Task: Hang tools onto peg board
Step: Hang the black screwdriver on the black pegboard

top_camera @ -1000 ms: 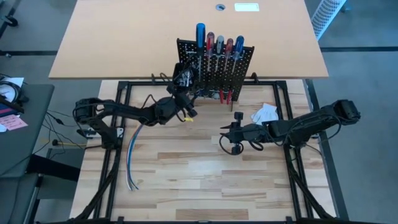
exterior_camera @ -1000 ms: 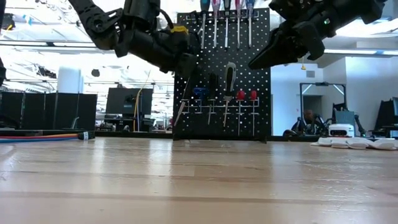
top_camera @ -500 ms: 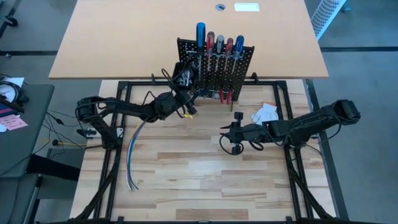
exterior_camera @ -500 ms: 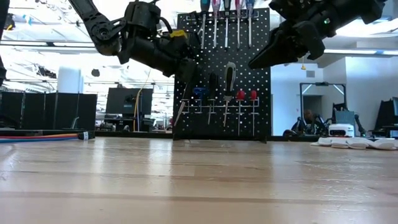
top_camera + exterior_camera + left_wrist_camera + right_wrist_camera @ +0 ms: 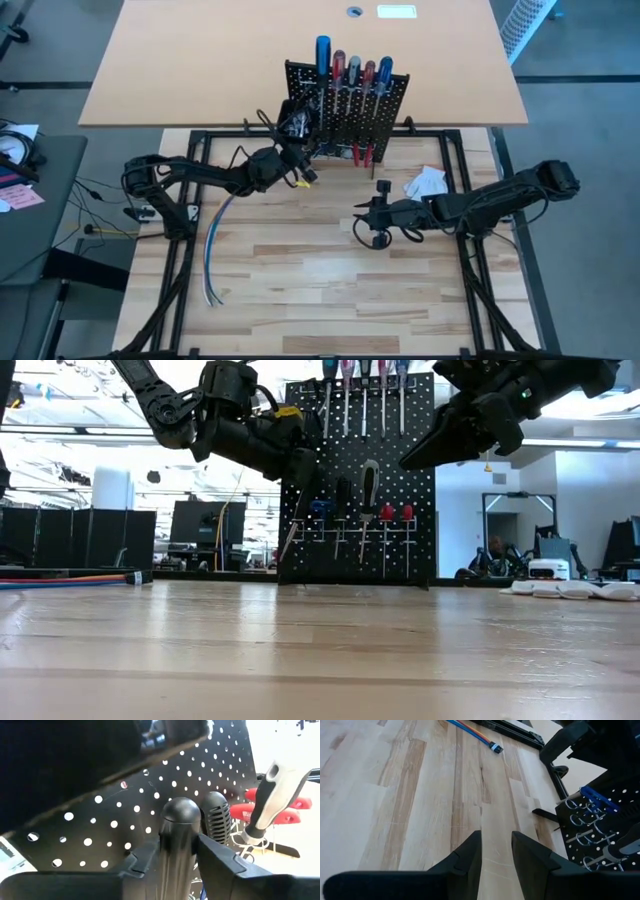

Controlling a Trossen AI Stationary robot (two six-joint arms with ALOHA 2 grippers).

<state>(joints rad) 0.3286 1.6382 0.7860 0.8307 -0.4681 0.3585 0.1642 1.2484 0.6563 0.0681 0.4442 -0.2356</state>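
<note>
1. High view: the left gripper (image 5: 300, 170) sits just in front of the peg board (image 5: 347, 110), at its bin end, where several screwdrivers (image 5: 322, 55) already hang; the right gripper (image 5: 368, 222) waits well apart over the table (image 5: 330, 270), its fingers a little apart around nothing
2. Low view: a thin shaft (image 5: 290, 540) slants down from the left gripper (image 5: 300, 470) to the board's foot; if it is not seated, the tool may tip out on release
3. Left wrist view: the two fingers (image 5: 145, 862) clasp a black-handled screwdriver (image 5: 179, 840), touching both sides, the board (image 5: 125, 815) right behind; pulling back skewed could knock the neighbouring black handle (image 5: 217, 815)
4. Right wrist view: bare table (image 5: 420, 795) lies ahead of the empty fingers (image 5: 465, 857); little risk here
</note>
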